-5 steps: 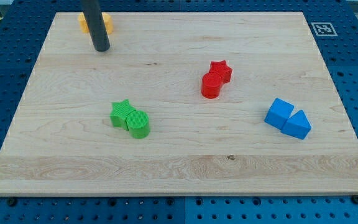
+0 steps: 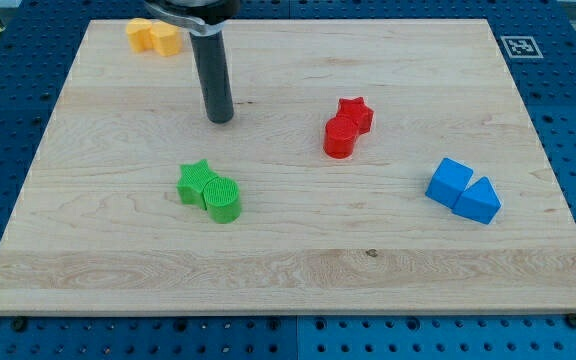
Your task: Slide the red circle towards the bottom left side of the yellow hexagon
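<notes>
Our tip [image 2: 220, 117] has slid from the yellow hexagon block [image 2: 155, 37] toward mid-desk, no claw visible, left of the light, rigid red plastic circle [image 2: 339, 139] touching the red star [image 2: 354, 113]; push its right flank.

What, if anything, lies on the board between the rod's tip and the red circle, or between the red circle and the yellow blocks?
Nothing visible. My tip stands to the view's left of the red circle with bare board between. The red star touches the circle's far side. The path toward the yellow blocks is also bare.
</notes>
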### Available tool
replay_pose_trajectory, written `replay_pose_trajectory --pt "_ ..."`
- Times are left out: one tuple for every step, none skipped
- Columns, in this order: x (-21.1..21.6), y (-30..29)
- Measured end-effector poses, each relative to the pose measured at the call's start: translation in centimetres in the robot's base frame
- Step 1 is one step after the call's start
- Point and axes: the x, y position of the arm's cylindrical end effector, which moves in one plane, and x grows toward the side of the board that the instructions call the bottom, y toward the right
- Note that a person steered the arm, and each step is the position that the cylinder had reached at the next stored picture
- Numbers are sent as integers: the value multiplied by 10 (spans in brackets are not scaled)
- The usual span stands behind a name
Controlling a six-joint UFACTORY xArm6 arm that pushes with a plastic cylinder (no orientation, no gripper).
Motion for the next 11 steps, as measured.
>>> replay_pose_trajectory --pt "16 19" --pt "34 38" --pt "53 59" --pt "73 90" --pt "88 124" --pt "87 159" --pt "82 179" --pt "59 180" --pt "27 149" --pt "21 124" --pt "29 120"
